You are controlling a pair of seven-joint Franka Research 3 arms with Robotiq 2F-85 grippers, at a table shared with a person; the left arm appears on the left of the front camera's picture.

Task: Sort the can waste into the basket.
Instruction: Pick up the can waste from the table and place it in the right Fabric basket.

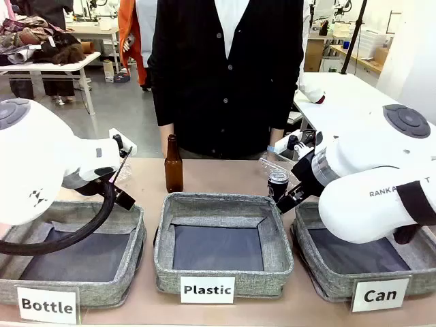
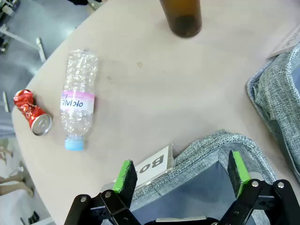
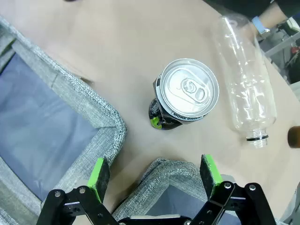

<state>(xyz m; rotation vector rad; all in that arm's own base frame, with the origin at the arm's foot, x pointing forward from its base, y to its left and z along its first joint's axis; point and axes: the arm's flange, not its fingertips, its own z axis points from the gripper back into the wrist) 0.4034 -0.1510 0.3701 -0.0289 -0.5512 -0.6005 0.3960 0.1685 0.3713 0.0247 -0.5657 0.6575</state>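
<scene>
The left gripper [image 2: 181,168] and right gripper [image 3: 154,174] are wide open, empty; the right one could topple the black can [image 3: 187,93], near the far edge of the table [image 3: 117,42], onto the clear bottle [image 3: 243,79].

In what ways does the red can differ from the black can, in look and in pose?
The red can is crushed and lies on its side; the black can looks whole and stands upright. The red can's wall is shiny red; the black can's wall is black. Both have silver tops and rest on the table.

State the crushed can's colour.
The crushed can is shiny red, silver-topped; left wrist view shows it best.
</scene>
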